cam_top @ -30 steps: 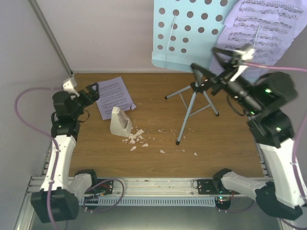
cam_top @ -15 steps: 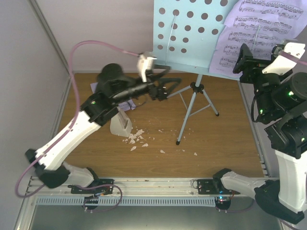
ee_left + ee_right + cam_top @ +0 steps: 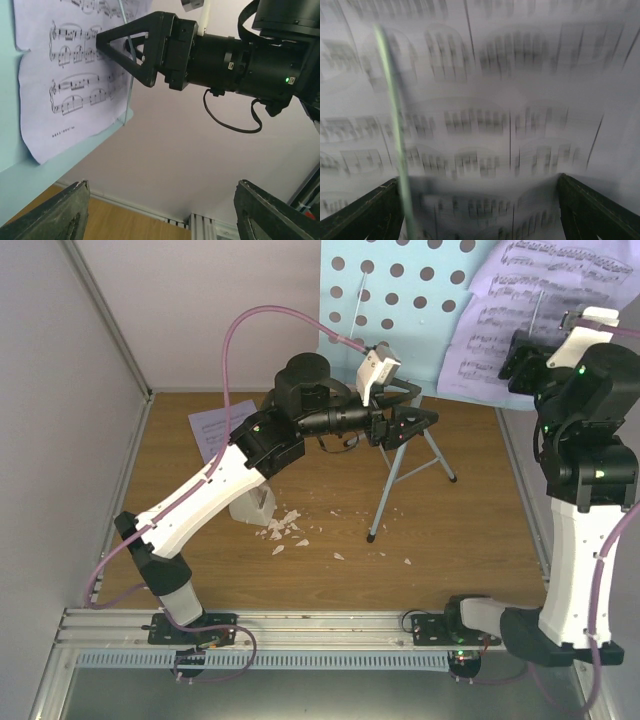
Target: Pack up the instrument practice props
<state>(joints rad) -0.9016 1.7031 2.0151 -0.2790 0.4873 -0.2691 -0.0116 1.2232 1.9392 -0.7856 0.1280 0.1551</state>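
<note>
The light-blue music stand's perforated desk (image 3: 400,300) rises at the back on thin tripod legs (image 3: 395,480). A lilac sheet-music page (image 3: 530,300) leans on its right side, and another page (image 3: 212,428) lies flat on the table's left. The white metronome (image 3: 258,508) stands half hidden under my left arm. My left gripper (image 3: 418,423) is open beside the top of the stand's pole, nothing between its fingers (image 3: 70,215). My right gripper (image 3: 515,358) is open, facing the page on the stand; that page (image 3: 485,100) fills its blurred view, crossed by a thin retaining wire (image 3: 395,125).
White crumbs (image 3: 285,528) are scattered on the wooden table near the metronome and the tripod's feet. Walls close in at the left and back. In the left wrist view, my right gripper's black finger (image 3: 135,50) is up against the page (image 3: 75,85) above the stand's ledge (image 3: 50,170).
My left arm has swung from the table's left side up and rightward to the stand's pole. My right arm has moved sideways and turned its gripper toward the page on the stand.
</note>
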